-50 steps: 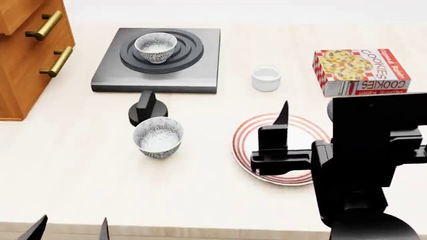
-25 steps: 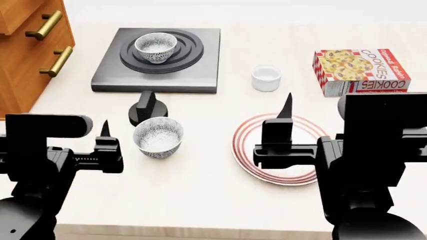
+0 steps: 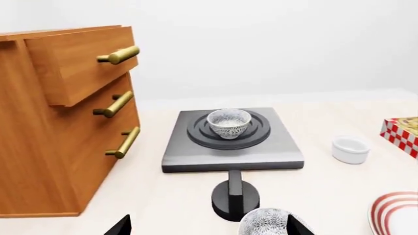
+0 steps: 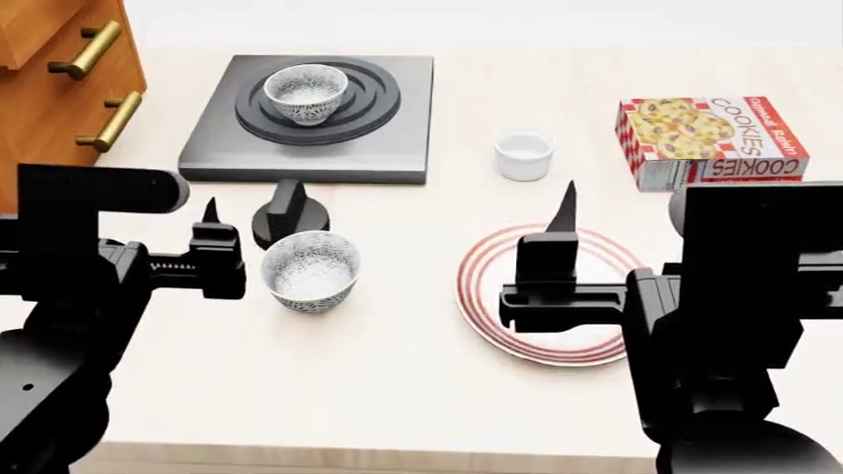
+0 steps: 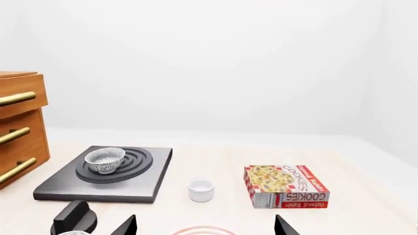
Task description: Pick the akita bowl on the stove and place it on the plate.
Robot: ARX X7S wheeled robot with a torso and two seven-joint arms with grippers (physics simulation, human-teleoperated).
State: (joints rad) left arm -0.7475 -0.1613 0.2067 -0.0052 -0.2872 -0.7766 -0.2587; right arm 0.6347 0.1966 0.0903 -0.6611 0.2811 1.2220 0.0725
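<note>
We have nothing done yet: the akita bowl [image 4: 306,94] sits on the stove [image 4: 311,123], the plate [image 4: 477,286] is bare, and our left gripper [image 3: 207,229] and right gripper [image 5: 205,227] both hang spread and empty.

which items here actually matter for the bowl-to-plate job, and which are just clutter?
Job:
- akita bowl, sitting on the burner rings
- stove
- plate, partly behind the right pincer

Clutter:
- second speckled bowl on the table, by the left pincer
- black knob
- white cup
- cookie box
- wooden drawers
</note>
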